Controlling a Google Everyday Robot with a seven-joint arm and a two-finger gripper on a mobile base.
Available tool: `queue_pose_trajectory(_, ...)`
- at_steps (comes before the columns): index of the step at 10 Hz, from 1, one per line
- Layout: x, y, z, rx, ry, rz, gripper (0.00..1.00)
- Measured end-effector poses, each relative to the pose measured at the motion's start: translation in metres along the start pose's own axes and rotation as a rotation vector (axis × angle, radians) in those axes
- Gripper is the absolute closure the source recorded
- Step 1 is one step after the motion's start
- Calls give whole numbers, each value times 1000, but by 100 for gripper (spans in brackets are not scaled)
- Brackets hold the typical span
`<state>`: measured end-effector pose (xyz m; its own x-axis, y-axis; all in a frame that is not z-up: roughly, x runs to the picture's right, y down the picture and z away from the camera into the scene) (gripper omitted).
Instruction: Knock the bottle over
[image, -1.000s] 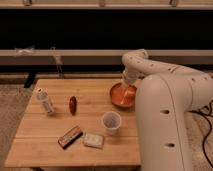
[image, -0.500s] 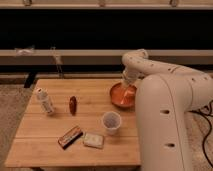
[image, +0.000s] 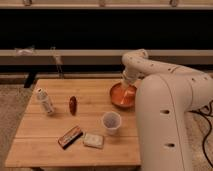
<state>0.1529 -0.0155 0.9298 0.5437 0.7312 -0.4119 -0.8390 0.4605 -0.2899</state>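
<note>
The bottle (image: 44, 102) is small and clear with a white cap and whitish label. It stands on the left part of the wooden table (image: 45, 145), leaning slightly. My gripper (image: 127, 88) is at the end of the white arm, down over an orange bowl (image: 122, 96) at the table's right side, far to the right of the bottle.
A dark reddish-brown oval object (image: 73, 105) lies just right of the bottle. A clear plastic cup (image: 111, 122) stands at the middle front. A brown snack bar (image: 70, 136) and a pale packet (image: 93, 140) lie near the front edge. My white arm body (image: 165, 125) fills the right side.
</note>
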Motion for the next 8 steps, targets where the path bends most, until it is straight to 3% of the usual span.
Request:
queue_pose_trajectory(5,-6,0,-6,5,-4,-29,49)
queue_pose_trajectory(6,-14,5,-11,9,-6,-56,49)
queue_pose_trajectory(8,-42,39,-28,4,-23,-146,49)
